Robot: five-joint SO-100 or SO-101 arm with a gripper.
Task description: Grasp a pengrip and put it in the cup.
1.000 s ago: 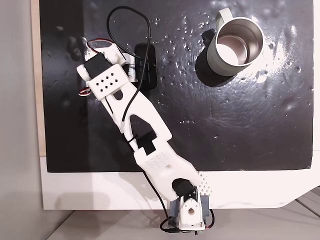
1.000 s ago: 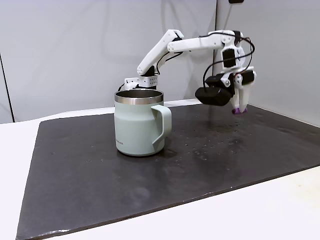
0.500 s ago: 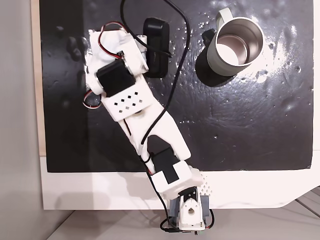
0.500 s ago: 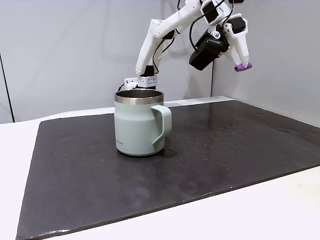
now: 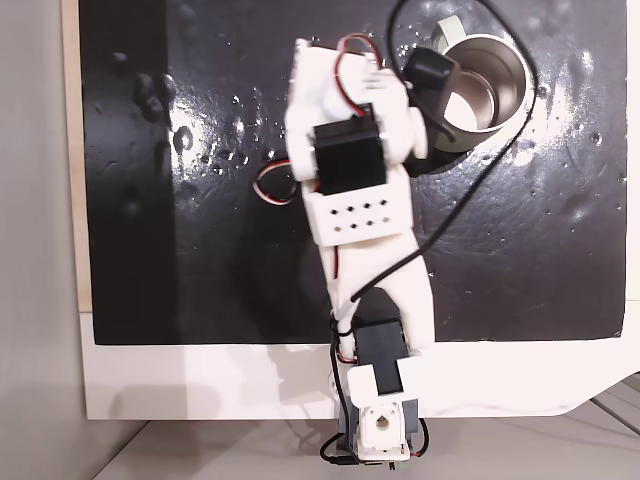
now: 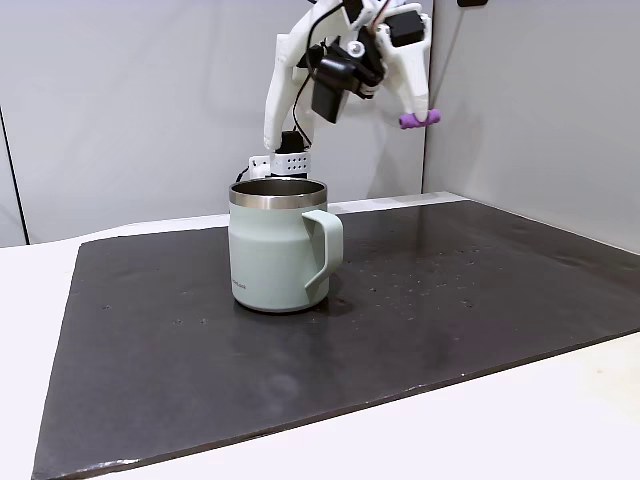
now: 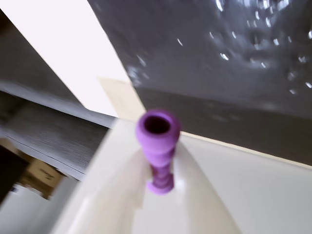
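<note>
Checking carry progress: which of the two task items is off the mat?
The purple pengrip, pinched in the end effector high in the air; the cup stands on the black mat.

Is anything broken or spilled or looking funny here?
Nothing looks broken or spilled. The cup stands upright on the dark mat, and the gripper holds the purple pengrip up in the air. The mat just has shiny specks.

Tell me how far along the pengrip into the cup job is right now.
Grasp looks done: the gripper is shut on the purple pengrip, held high above the black mat; the wrist view shows it between the fingers. In hand: carrying it toward the cup. Left: getting it over the steel rim and letting go; the cup's visible inside looks empty.
</note>
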